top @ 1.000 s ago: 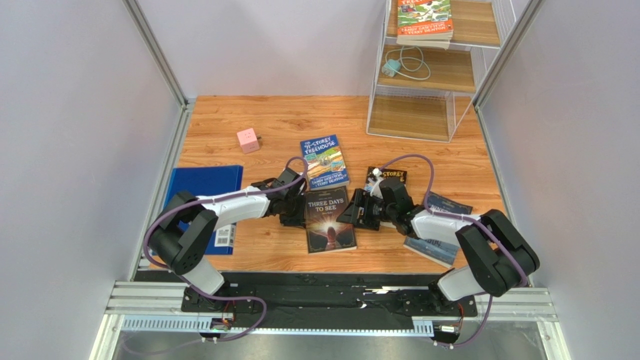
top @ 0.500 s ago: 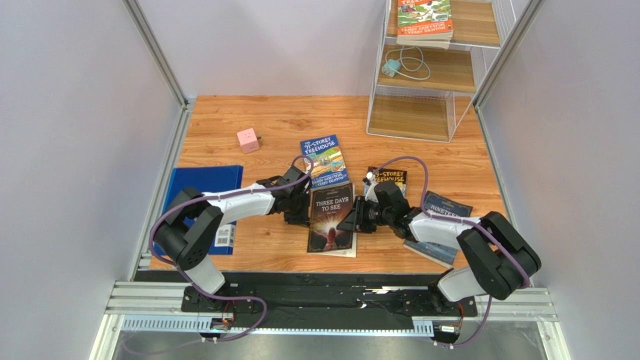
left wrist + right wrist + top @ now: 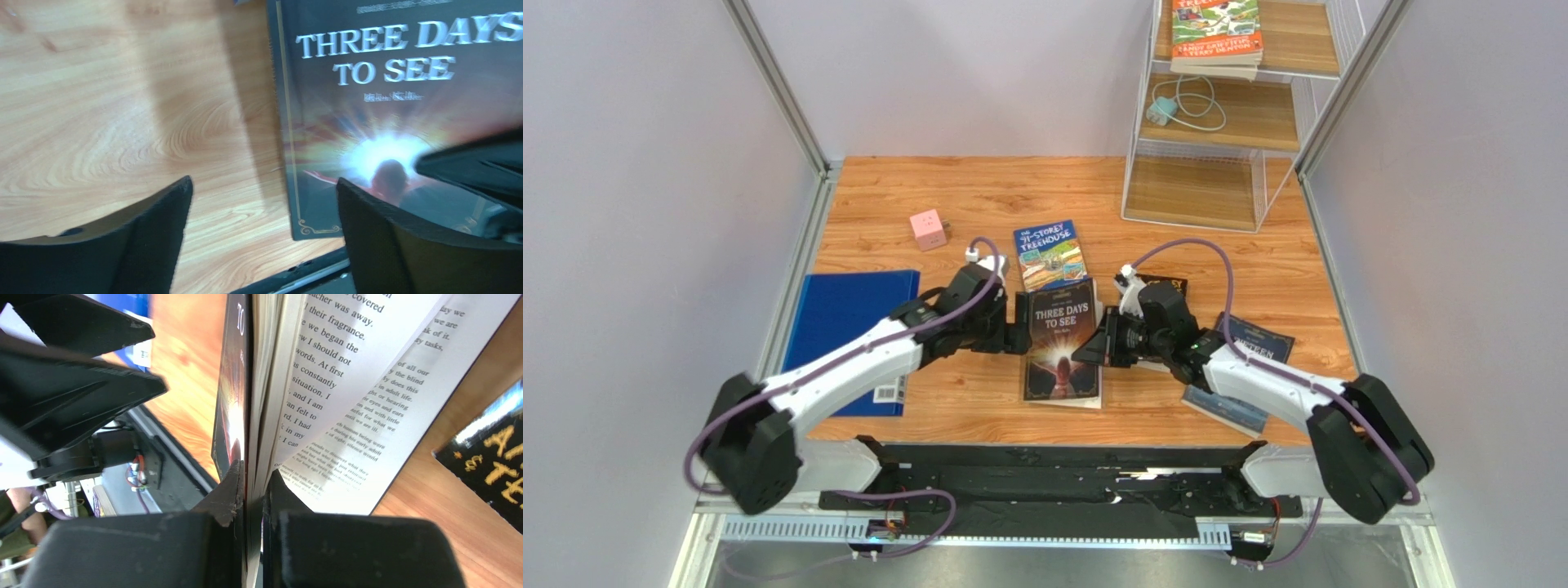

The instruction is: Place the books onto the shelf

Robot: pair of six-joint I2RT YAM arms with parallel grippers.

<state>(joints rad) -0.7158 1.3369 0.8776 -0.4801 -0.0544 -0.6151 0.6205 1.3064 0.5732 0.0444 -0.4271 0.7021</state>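
The left gripper (image 3: 263,184) is shown with its two black fingers (image 3: 147,245) spread wide, and nothing is clamped between them. Light wooden table (image 3: 123,92) is seen across the left side, with a shadow thrown near the middle. The Three Days to See book (image 3: 368,110) is seen at the upper right, dark cover up, silver title over a glowing figure. Its left edge is lined up inside the gap. A blurry black shape (image 3: 479,168) is seen over the cover at the right edge; it's the right gripper tbh.
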